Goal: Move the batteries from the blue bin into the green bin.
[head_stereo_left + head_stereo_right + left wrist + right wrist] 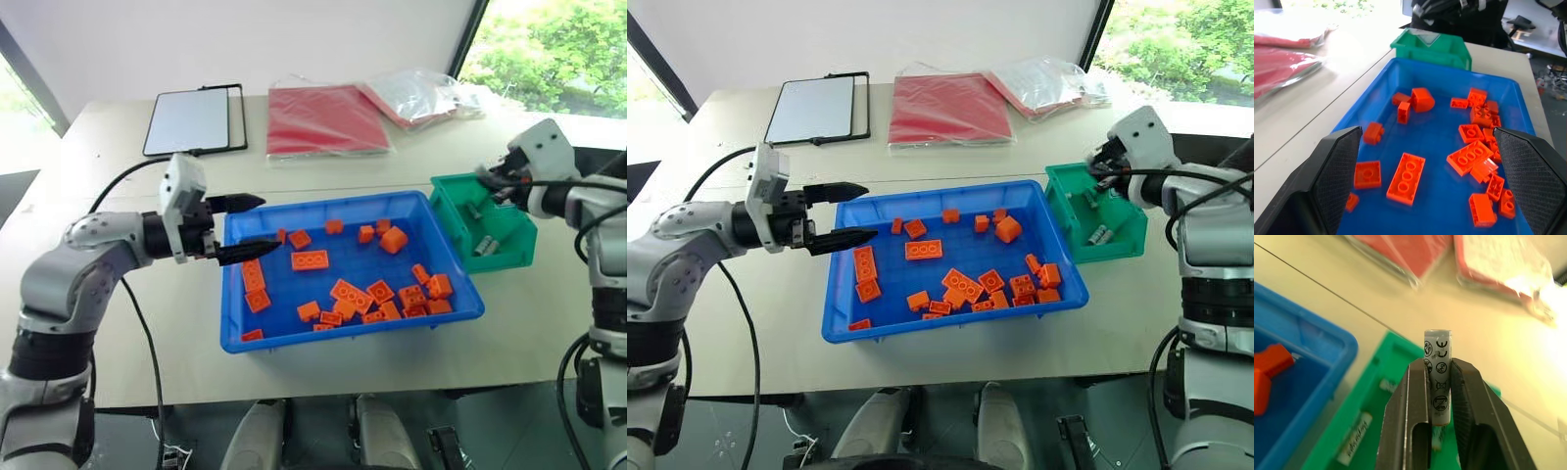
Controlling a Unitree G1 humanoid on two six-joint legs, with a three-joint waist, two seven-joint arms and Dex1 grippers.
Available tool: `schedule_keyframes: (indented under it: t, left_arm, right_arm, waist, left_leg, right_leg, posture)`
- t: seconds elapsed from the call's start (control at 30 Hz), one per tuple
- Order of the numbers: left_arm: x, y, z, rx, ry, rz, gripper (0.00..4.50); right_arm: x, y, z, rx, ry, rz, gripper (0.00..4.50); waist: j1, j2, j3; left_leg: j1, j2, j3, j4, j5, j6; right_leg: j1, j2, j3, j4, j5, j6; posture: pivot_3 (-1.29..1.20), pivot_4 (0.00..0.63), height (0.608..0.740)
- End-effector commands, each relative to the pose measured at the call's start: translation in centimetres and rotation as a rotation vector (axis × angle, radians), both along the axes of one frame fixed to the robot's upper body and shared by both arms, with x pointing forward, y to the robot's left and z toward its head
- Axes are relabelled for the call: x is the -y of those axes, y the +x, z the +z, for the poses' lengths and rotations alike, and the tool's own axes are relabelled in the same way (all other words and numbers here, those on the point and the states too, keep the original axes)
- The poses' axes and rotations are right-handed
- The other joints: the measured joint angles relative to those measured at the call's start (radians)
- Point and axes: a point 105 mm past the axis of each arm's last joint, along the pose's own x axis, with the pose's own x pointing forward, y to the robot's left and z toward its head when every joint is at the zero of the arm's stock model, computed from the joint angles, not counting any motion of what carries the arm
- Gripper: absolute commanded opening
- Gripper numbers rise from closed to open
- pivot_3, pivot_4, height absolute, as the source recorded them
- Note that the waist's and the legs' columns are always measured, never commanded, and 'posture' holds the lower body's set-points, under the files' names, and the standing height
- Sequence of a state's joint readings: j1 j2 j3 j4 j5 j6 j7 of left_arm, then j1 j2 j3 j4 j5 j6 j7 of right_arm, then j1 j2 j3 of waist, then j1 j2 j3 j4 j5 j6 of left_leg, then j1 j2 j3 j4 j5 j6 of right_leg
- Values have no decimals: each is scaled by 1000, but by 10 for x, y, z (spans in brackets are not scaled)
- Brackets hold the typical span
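Battery [1438,382] is seen clamped upright between the fingers of the right tool [1439,396], which is held over the green bin [502,257]; more batteries [484,245] are seen lying inside that bin. The green bin is set on the tabletop [108,323] just beside the blue bin [351,328], in which orange bricks [310,259] are scattered. The left tool [253,227] is held level over the opposite rim of the blue bin, its fingers spread wide with nothing between them
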State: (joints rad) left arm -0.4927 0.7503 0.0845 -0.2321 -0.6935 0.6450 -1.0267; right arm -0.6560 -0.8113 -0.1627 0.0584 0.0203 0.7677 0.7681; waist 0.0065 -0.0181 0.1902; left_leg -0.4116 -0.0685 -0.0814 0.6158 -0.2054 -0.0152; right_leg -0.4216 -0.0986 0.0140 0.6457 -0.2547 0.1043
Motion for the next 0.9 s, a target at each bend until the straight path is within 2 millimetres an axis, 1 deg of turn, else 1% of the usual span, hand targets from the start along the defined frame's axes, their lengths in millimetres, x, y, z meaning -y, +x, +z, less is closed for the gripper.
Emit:
schedule_keyframes:
  t: [0.03,0.1,0.17,0.23,0.3,0.37,0.4,0.5,0.6,0.63,0.73,0.83,0.9]
  left_arm:
    - [5,4,9,38,-4,-32,4500]
    - [6,6,10,39,-6,-40,4500]
    - [5,7,11,39,-6,-45,4500]
    - [4,7,11,36,-6,-46,4500]
    - [1,7,11,35,2,-41,4500]
    - [-3,6,11,32,8,-36,4500]
    - [-7,5,11,26,13,-29,4500]
    - [-22,-1,14,-1,22,-22,4500]
    - [-35,-10,17,-31,33,-22,4500]
    - [-41,-12,16,-35,47,-13,4500]
    - [-51,-13,10,-40,82,23,4500]
    - [-59,-14,3,-45,109,58,4500]
    - [-63,-14,2,-38,121,83,4500]
  right_arm:
    - [-12,-6,21,110,-21,23,2604]
    - [-15,-8,27,149,-54,35,3559]
    - [-24,-17,43,191,7,86,3559]
    - [-36,-37,57,220,65,189,3559]
    - [-43,-63,60,191,111,290,3559]
    - [-44,-82,55,152,120,344,3559]
    - [-39,-94,46,110,120,359,3559]
    - [-16,-128,13,-42,123,351,3559]
    - [9,-148,-10,-131,138,314,3559]
    - [19,-152,-17,-153,132,293,3559]
    - [32,-158,-30,-183,100,271,3559]
    - [31,-155,-30,-161,108,278,3559]
    - [25,-151,-24,-131,123,298,3559]
  waist:
    - [-8,0,0]
    - [-19,0,0]
    - [-24,0,0]
    - [-21,0,0]
    - [-17,0,0]
    - [-11,0,0]
    - [-10,0,0]
    - [2,-1,0]
    - [3,-1,0]
    - [0,-1,0]
    - [-4,0,0]
    - [-4,1,0]
    - [-2,1,0]
  left_leg:
    - [0,0,0,0,0,0]
    - [0,0,0,0,0,0]
    - [0,0,0,-1,0,0]
    - [0,1,0,-1,0,0]
    - [0,1,-1,-1,0,1]
    - [0,1,-3,-1,-1,1]
    - [0,0,-3,0,-1,2]
    - [0,0,-2,1,-2,3]
    - [0,0,0,1,-2,4]
    - [1,0,0,1,-2,4]
    - [6,5,1,1,-2,4]
    - [6,8,1,1,-3,4]
    - [5,8,1,1,-3,4]
  right_leg:
    - [0,0,0,0,0,0]
    - [0,0,0,1,0,1]
    - [-1,1,0,1,0,1]
    - [-1,1,0,1,0,1]
    - [-1,1,-1,2,0,1]
    - [0,1,-2,1,0,1]
    - [1,1,-2,0,0,1]
    - [3,1,-2,-1,0,1]
    - [3,0,-1,-3,0,1]
    - [4,0,-1,-3,-1,1]
    - [12,2,-1,-11,-2,-2]
    - [14,2,-2,-14,0,-2]
    - [13,2,-2,-14,0,-2]
  posture:
    - [0,150,731]
    - [0,150,731]
    - [0,150,731]
    - [0,150,731]
    - [0,150,731]
    - [0,150,731]
    - [0,150,731]
    - [0,150,731]
    - [0,150,731]
    - [0,150,731]
    - [0,150,731]
    - [0,150,731]
    - [0,150,731]
